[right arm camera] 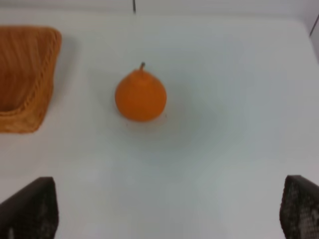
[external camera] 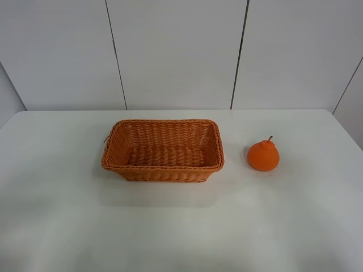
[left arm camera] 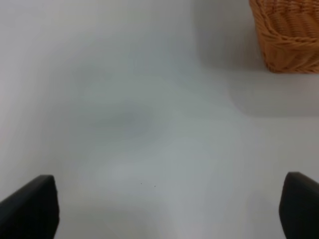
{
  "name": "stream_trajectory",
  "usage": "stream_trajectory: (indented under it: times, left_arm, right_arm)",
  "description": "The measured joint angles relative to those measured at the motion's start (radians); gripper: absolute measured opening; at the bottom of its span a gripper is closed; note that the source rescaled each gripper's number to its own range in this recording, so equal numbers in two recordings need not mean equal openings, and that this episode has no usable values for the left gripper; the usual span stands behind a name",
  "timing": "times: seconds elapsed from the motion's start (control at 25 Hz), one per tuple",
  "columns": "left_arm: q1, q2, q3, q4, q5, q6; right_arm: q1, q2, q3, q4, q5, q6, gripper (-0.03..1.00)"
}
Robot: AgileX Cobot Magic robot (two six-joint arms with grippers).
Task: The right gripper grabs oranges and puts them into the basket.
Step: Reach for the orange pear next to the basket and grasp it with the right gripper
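Note:
An orange fruit [external camera: 263, 155] with a bumpy neck and short brown stem sits on the white table, to the right of the wicker basket [external camera: 163, 166]. The basket holds nothing. The right wrist view shows the orange [right arm camera: 140, 95] ahead of my right gripper [right arm camera: 169, 211], whose black fingers [right arm camera: 32, 208] stand wide apart and hold nothing; a corner of the basket [right arm camera: 25, 74] shows beside the fruit. The left wrist view shows my left gripper [left arm camera: 164, 209] open over bare table, with a basket corner [left arm camera: 289, 35] far ahead. Neither arm shows in the high view.
The white table [external camera: 181, 226] ends at a white panelled wall [external camera: 176, 51] behind the basket. The table's right edge [external camera: 349, 136] runs well away from the orange.

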Motion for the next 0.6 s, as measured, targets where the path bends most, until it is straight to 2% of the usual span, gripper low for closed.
stream_trajectory:
  times: [0.44,0.6]
  left_arm:
    - [0.000,0.000,0.000,0.000,0.000,0.000]
    - [0.000,0.000,0.000,0.000,0.000,0.000]
  right_arm:
    - [0.000,0.856,-0.355,-0.001,-0.014,0.000,1.00]
    - [0.000,1.125,-0.543,0.001,0.052,-0.006,1.00]
